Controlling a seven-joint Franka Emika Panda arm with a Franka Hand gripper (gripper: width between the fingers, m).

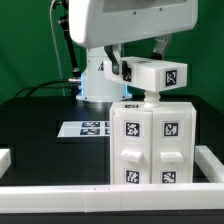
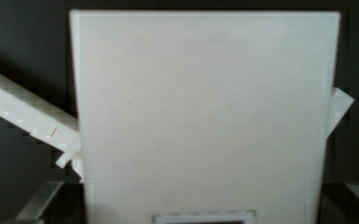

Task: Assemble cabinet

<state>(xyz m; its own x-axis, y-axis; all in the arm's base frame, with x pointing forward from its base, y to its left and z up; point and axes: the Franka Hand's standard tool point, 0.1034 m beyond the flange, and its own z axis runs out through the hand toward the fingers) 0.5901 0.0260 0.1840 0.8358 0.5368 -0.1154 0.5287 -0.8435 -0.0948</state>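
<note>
Front rail [image 1: 60, 190], cabinet [image 1: 155, 140] upright just behind; open table [image 1: 35, 120] exterior view's left.

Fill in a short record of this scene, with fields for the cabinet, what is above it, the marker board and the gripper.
cabinet: upright on the black table, four tags on its facing side
above it: small white tagged block on a narrow neck
marker board: flat on the table, to the exterior view's left of the cabinet
gripper: above the block; open or shut cannot be told
wrist view: filled by a plain white panel
</note>
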